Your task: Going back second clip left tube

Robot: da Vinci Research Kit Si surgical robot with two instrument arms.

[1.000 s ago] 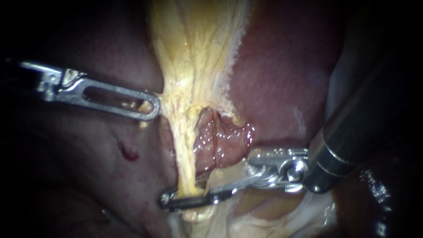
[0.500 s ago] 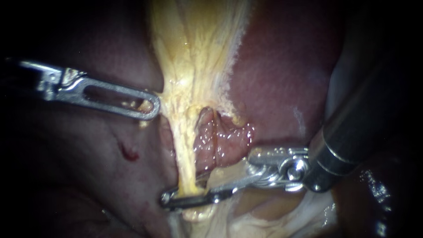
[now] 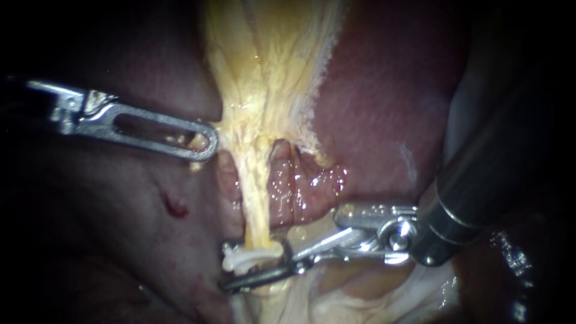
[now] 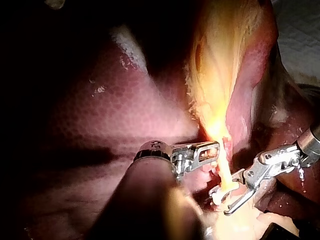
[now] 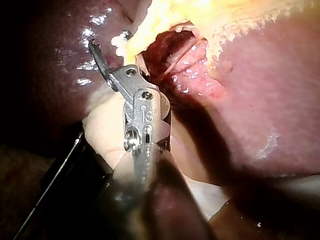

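Observation:
The left tube (image 3: 255,198) is a thin yellow cord that runs down from the yellow tissue (image 3: 264,66) beside a pink fold (image 3: 300,186). A white clip (image 3: 243,258) is closed across the cord's lower end. My right instrument (image 3: 240,271) has its jaws open around that clip, the lower jaw lying just under it. The right wrist view shows the clip (image 5: 119,42) between the hooked tips of the right instrument (image 5: 110,41). My left instrument (image 3: 201,144), with slotted jaws, is shut on the edge of the yellow tissue and holds it to the left.
Dark red liver (image 3: 384,108) lies behind and to the right. A small red spot (image 3: 175,209) marks the tissue at lower left. Pale tissue (image 3: 360,294) lies below my right instrument's wrist.
My right instrument's jaws have opened, and a white clip now shows on the cord where they were shut. The pink fold has shifted slightly upward. My left instrument has not moved.

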